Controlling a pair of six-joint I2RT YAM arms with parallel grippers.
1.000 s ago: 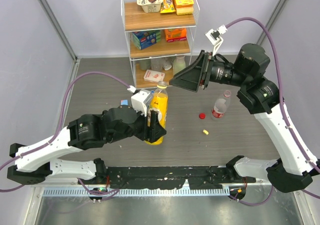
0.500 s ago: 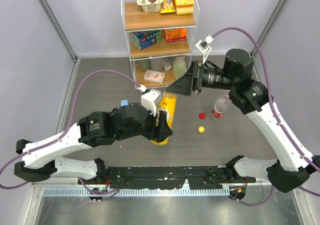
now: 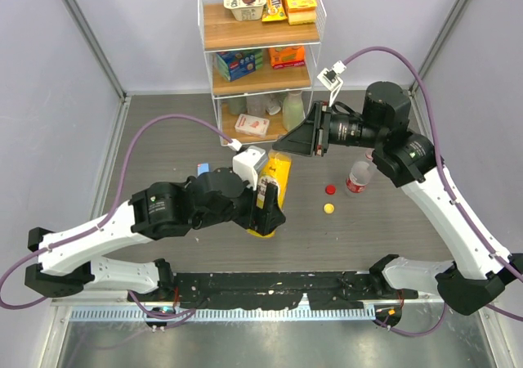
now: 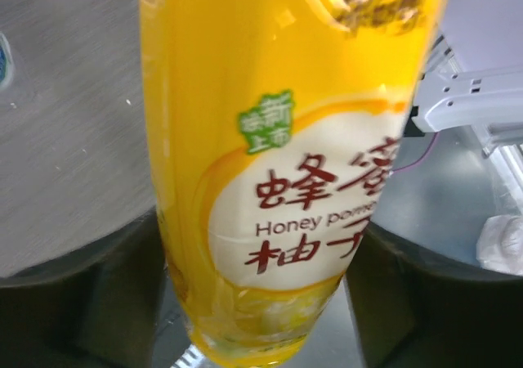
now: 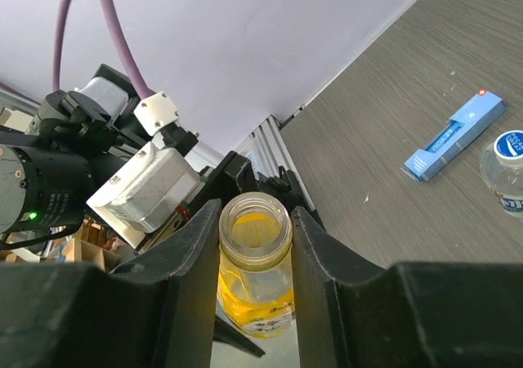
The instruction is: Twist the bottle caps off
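Juice bottle (image 4: 278, 139) is being released by left gripper (image 4: 257, 302), mouth open; right gripper (image 5: 255, 221) holds its neck. Yellow cap (image 3: 328, 209) lies apart on table (image 3: 163, 147).

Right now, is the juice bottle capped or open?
Open. The juice bottle shows a bare mouth inside the right gripper; a yellow cap lies on the table.

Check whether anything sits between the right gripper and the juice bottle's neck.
Nothing visible does. The right gripper straddles the open, capless neck of the juice bottle directly. The left gripper is releasing the bottle's body lower down, clear of the neck.
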